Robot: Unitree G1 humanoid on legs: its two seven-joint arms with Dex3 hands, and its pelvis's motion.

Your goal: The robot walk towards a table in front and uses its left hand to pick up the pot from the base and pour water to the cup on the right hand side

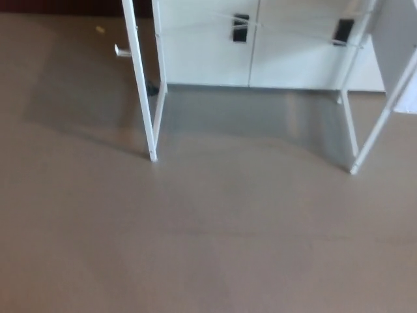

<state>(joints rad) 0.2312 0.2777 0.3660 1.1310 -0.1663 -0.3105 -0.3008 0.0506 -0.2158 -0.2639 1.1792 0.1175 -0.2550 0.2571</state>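
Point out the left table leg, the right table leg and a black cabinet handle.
left table leg (144, 98), head view, mid shaft
right table leg (373, 135), head view, lower shaft
black cabinet handle (240, 29), head view, its middle

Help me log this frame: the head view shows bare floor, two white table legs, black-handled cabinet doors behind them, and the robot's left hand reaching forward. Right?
Not quite. The head view shows no robot hand at all. The floor, white table legs and cabinet doors with black handles are as you say.

White metal table legs stand upright on the grey-brown floor at left and right, the tabletop above the frame's upper edge, out of sight.
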